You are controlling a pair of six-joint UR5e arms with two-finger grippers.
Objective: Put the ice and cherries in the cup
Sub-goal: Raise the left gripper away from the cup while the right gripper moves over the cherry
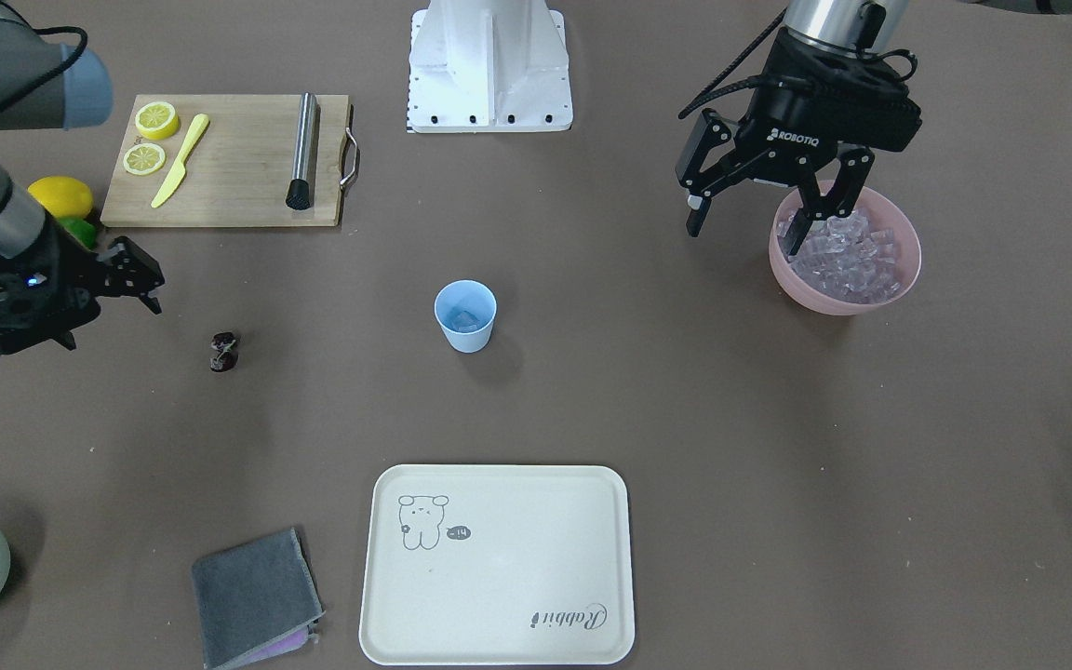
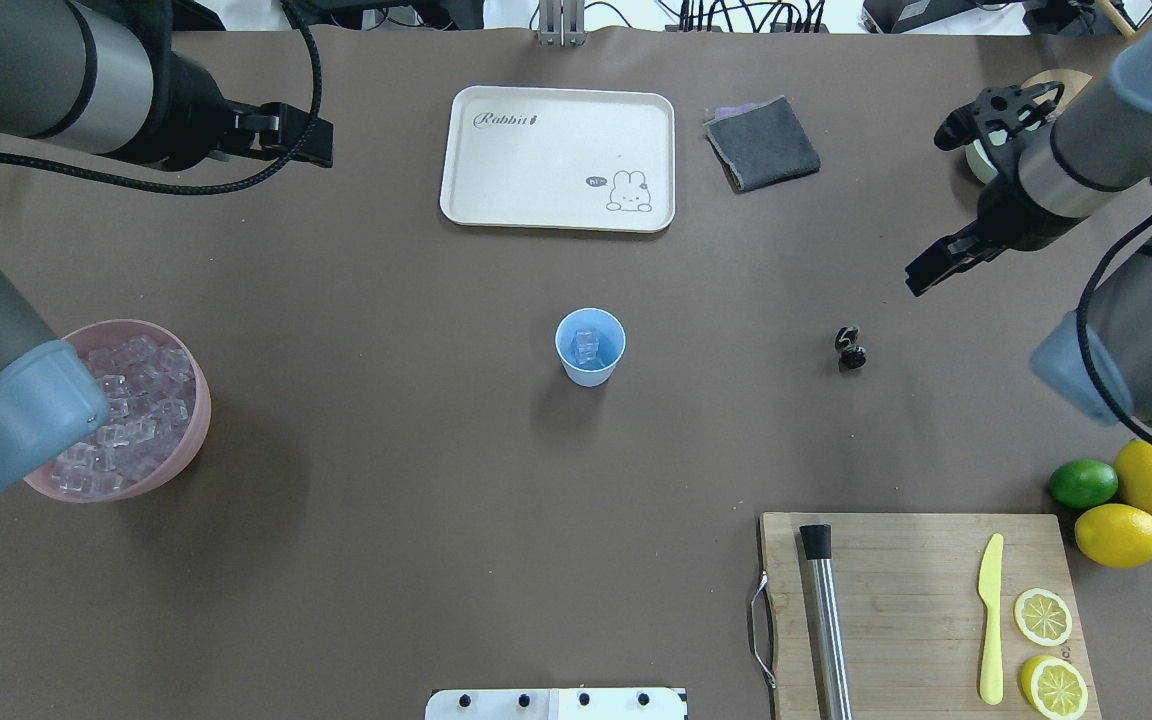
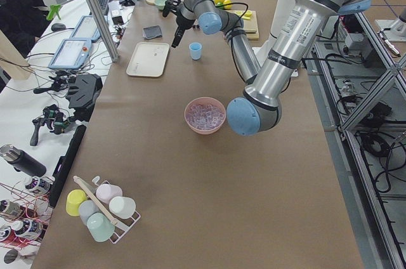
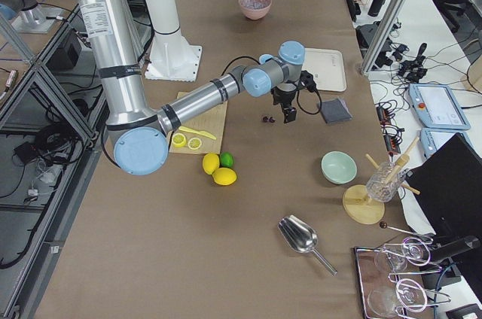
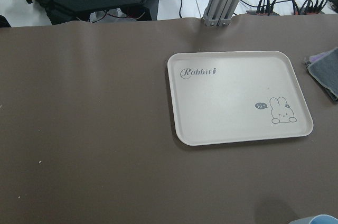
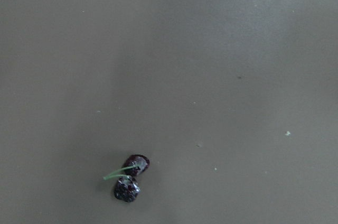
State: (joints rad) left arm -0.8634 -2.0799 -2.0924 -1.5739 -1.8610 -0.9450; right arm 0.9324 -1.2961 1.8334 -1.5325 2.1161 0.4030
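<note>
A brown-covered table [image 2: 436, 500] stands on tiled floor [image 3: 380, 237], a cluttered white bench [image 4: 452, 41] alongside.

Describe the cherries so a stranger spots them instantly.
Start at the blue cup mid-table. To the robot's right of it, alone on the tabletop, lie the cherries: tiny, glossy, dark maroon, unlike the bigger yellow lemons and green lime.

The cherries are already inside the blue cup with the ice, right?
Not quite. The cherries lie on the bare table, apart from the cup, not inside it. The overhead exterior view shows this. The cup does already hold ice.
</note>
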